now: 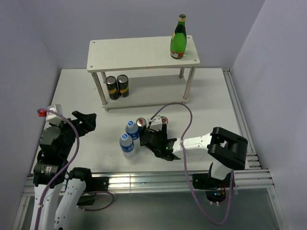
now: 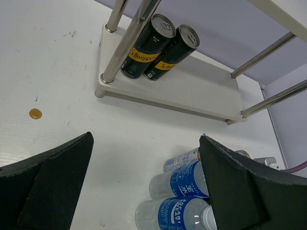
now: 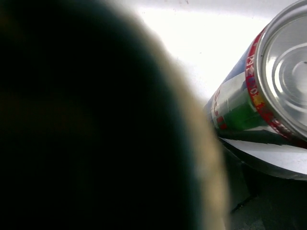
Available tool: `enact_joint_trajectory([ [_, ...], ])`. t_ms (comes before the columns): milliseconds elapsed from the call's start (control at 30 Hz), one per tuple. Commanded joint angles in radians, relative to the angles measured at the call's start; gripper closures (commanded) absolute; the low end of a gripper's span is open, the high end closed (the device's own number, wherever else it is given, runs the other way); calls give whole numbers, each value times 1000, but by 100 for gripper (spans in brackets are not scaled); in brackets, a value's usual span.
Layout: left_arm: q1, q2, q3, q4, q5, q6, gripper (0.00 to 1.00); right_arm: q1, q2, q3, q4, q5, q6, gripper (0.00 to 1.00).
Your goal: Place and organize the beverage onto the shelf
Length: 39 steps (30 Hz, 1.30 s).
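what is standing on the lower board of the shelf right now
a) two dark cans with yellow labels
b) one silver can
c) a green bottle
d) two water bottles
A: the two dark cans stand side by side at the left end of the lower board of the shelf, while the green bottle is on the top board and the water bottles are on the table.

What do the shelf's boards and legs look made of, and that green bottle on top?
Shelf boards: probably pale wood-grain laminate, matte. Legs: polished metal, with mirror-like reflections. Green bottle: likely glass, translucent and glossy, with a yellow label.
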Motion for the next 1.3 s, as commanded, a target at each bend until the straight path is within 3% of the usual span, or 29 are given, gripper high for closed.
enact_joint_trajectory([
  [0, 8, -11, -1, 47, 13, 19, 1, -9, 26, 3, 92, 58, 0, 9],
  [100, 8, -9, -1, 46, 11, 19, 1, -10, 45, -4, 119, 67, -6, 37],
  [167, 8, -9, -1, 47, 11, 19, 1, -9, 48, -12, 119, 70, 1, 63],
  [267, 8, -11, -1, 47, 13, 19, 1, -7, 36, -14, 87, 75, 20, 92],
  [333, 8, -11, -1, 47, 14, 19, 1, 2, 1, -12, 38, 92, 26, 100],
  [600, 15, -17, -2, 50, 14, 21, 1, 108, -250, 61, -243, 221, 89, 100],
  [833, 23, -17, -2, 49, 13, 19, 1, 132, -421, 277, -343, 276, -59, 100],
  [1100, 29, -18, -2, 46, 7, 18, 1, 36, -302, 723, -252, 232, -438, 100],
  [1267, 29, -23, -2, 43, 2, 15, 1, -99, -164, 1006, -336, 138, -503, 100],
])
